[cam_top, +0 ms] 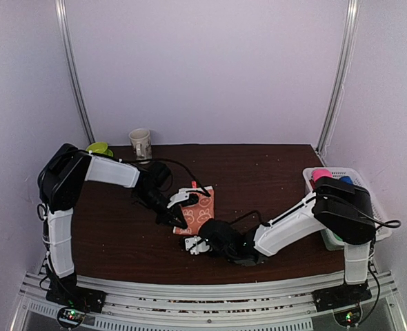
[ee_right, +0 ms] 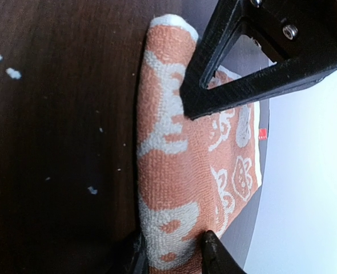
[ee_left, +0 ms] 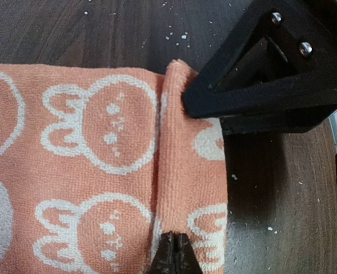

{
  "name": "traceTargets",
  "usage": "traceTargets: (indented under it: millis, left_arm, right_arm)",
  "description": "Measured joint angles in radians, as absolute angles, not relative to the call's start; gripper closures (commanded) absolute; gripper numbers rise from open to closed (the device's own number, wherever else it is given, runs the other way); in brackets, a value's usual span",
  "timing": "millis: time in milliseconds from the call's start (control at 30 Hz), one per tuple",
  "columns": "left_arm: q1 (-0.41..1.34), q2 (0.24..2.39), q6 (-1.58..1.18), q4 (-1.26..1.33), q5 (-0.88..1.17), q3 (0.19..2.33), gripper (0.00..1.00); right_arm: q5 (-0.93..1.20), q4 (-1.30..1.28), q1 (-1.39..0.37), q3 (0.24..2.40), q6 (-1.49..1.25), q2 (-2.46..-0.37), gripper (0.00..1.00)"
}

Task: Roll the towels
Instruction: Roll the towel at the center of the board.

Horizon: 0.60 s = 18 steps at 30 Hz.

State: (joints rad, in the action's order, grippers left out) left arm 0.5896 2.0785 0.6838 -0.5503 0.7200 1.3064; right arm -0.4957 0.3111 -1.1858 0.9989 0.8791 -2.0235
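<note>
The orange towel (cam_top: 202,209) with white bunny prints lies flat mid-table, and its near edge is curled into a short roll (ee_left: 188,188). My right gripper (ee_right: 171,254) is closing on that roll's end, one finger on each side. My left gripper (ee_left: 177,254) is shut, its tips resting on the towel at the seam where the roll meets the flat part. In the top view both grippers meet at the towel's near edge, the left gripper (cam_top: 179,222) just above the right gripper (cam_top: 194,243). A hot pink towel (cam_top: 321,174) sits in the basket at the right.
A white basket (cam_top: 371,207) at the table's right edge also holds a blue roll (cam_top: 345,180). A mug and a green object (cam_top: 98,147) stand at the back left. White crumbs dot the dark wooden table (cam_top: 272,172).
</note>
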Motion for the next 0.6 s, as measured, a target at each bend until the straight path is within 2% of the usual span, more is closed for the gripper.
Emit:
traceTargets:
  millis: [100, 167, 267, 400, 600]
  left_arm:
    - [0.588, 2.078, 0.687, -0.551, 0.722, 1.305, 1.0]
    - [0.587, 2.078, 0.689, -0.552, 0.723, 1.304, 1.0]
    - [0.586, 2.078, 0.691, -0.554, 0.726, 1.304, 1.0]
    - [0.583, 2.074, 0.699, -0.564, 0.726, 1.303, 1.0]
    - [0.57, 2.037, 0.708, -0.605, 0.696, 1.291, 0.66]
  right_arm:
    - [-0.505, 0.307, -1.176, 1.018, 0.883, -2.038, 0.68]
    - [-0.507, 0.302, -1.171, 1.029, 0.886, -2.046, 0.73]
    - [-0.506, 0.282, -1.168, 1.048, 0.888, -2.062, 0.87]
    - [-0.497, 0.233, -1.166, 1.081, 0.888, -2.078, 1.0]
    - [-0.439, 0.112, -1.159, 1.153, 0.854, -2.081, 1.0]
